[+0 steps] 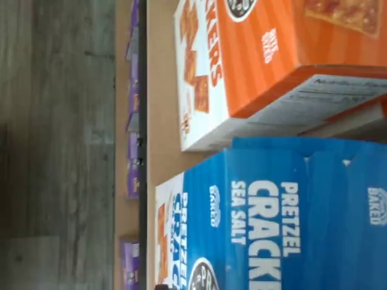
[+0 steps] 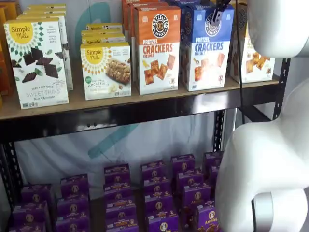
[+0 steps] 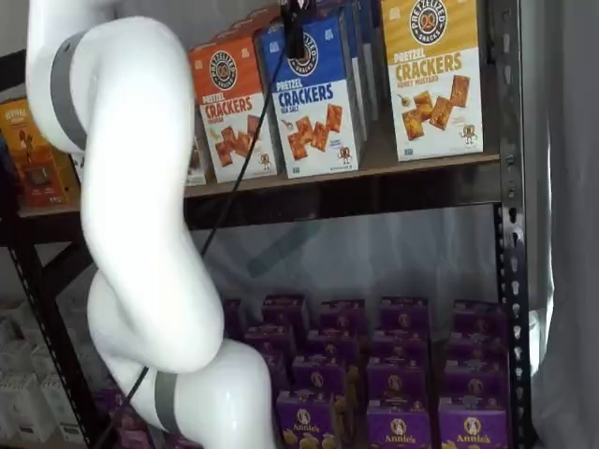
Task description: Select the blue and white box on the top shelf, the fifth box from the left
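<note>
The blue and white box [image 2: 207,48] stands upright on the top shelf [image 2: 145,100], between an orange-and-white box and a yellow-and-white one; it also shows in a shelf view [image 3: 314,98]. The wrist view shows its blue upper part [image 1: 272,217] close up, with "PRETZEL CRACKERS SEA SALT". My gripper [image 2: 218,13] hangs from the view's upper edge at the top front of this box; in a shelf view [image 3: 295,28] its black fingers overlap the box's top. No gap between the fingers shows, and no box is in them.
The orange Cheddar box [image 2: 156,48] stands to the left, the yellow-and-white box [image 3: 435,75] to the right. Simple Mills boxes [image 2: 106,70] fill the shelf's left. Purple boxes [image 3: 402,374] crowd the lower shelf. My white arm [image 3: 140,187] stands before the shelves. A black upright [image 3: 510,187] stands at the right.
</note>
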Tool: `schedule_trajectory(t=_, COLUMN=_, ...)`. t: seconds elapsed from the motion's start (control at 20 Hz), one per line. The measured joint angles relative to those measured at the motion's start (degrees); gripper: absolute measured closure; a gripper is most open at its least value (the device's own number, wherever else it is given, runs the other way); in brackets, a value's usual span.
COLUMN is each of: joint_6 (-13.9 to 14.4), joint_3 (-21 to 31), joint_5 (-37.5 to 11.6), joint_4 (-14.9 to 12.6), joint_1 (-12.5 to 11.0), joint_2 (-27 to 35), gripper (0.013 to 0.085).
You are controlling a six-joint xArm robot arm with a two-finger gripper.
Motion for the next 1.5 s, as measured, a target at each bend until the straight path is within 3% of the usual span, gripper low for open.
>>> schedule_trajectory(t=0.2, joint_6=0.58, joint_3=0.01, joint_5=1.09, joint_4=-1.89, joint_1=1.19, joint_2=0.13, gripper=0.013)
schedule_trajectory(t=0.95, joint_6=1.44, joint_3=4.54, joint_5=-1.89, joint_4=-3.56, joint_1=2.89, joint_2=-2.05, gripper=0.013)
schedule_trajectory(t=1.05, joint_6=1.44, joint_3=4.77, joint_5=-2.02, joint_4=-3.32, joint_1=2.83, joint_2=-2.12, gripper=0.021)
schedule_trajectory(t=1.25, joint_6=1.44, joint_3=5.14, joint_5=-2.27, joint_4=-3.23, joint_1=2.84, joint_2=-2.25, gripper=0.029)
schedule_trajectory(t=1.5, joint_6=1.34, joint_3=5.52, joint_5=-2.7, joint_4=-3.02, joint_1=2.71, joint_2=-2.46, gripper=0.029)
